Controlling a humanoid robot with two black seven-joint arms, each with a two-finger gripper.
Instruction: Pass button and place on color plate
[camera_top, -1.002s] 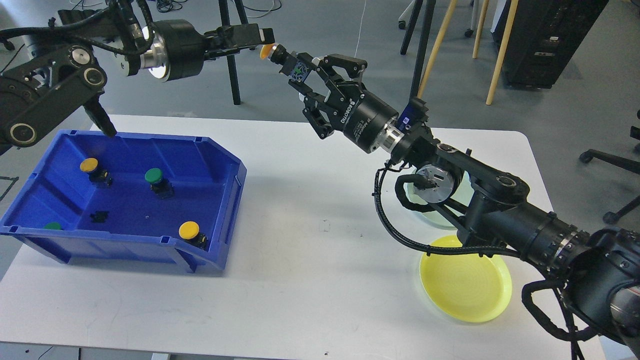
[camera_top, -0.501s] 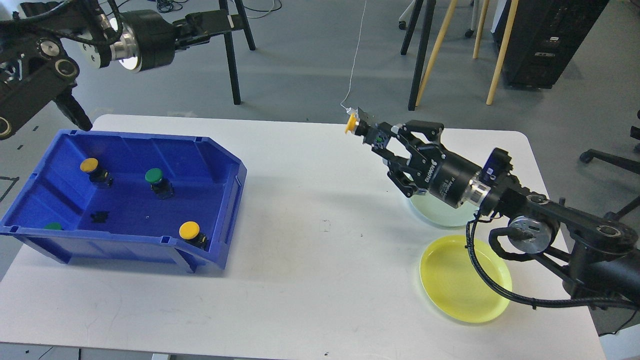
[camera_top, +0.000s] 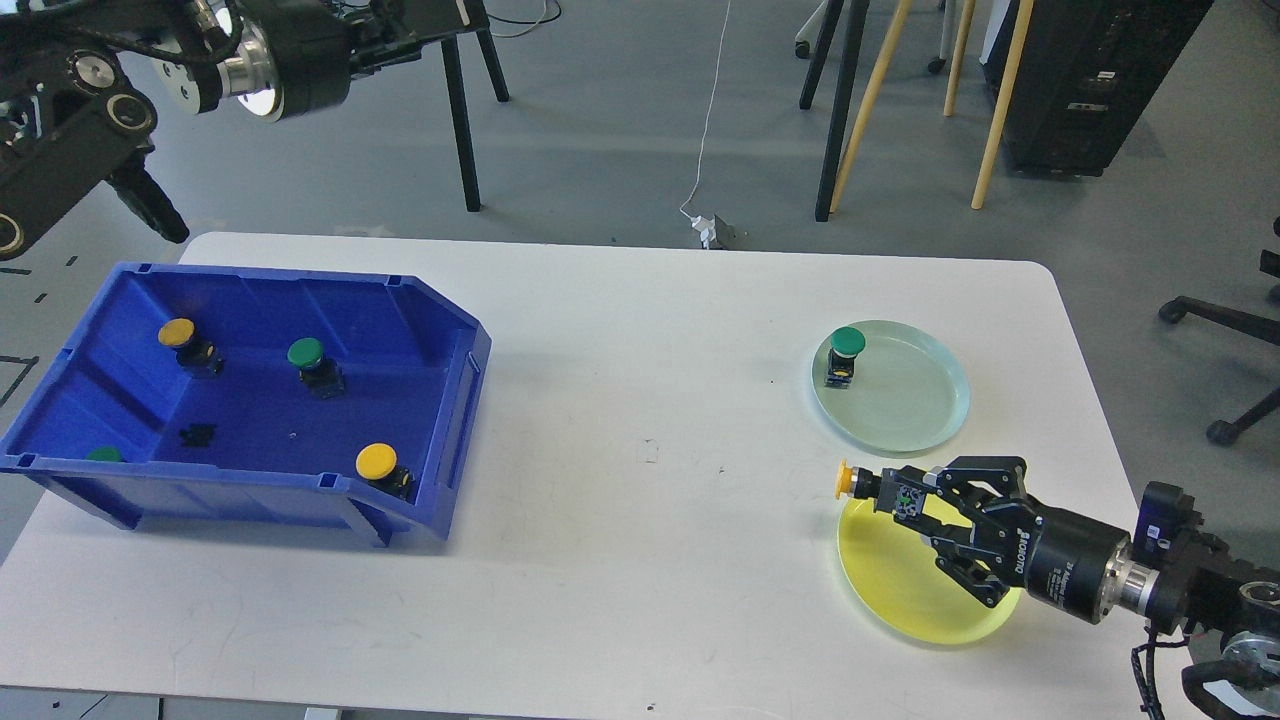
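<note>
My right gripper is shut on a yellow button and holds it at the far-left rim of the yellow plate, just above the table. A green button stands on the pale green plate behind it. My left gripper is raised at the top left, beyond the table's far edge; its fingers run out of the view. The blue bin on the left holds two yellow buttons and two green ones.
The white table carries the bin on the left and the two plates on the right. Chair and easel legs stand on the floor behind the table. A small black part lies in the bin.
My right gripper has carried the yellow button down and toward me, from above the table's far side to the yellow plate's rim. My left arm has drawn back to the upper left.
</note>
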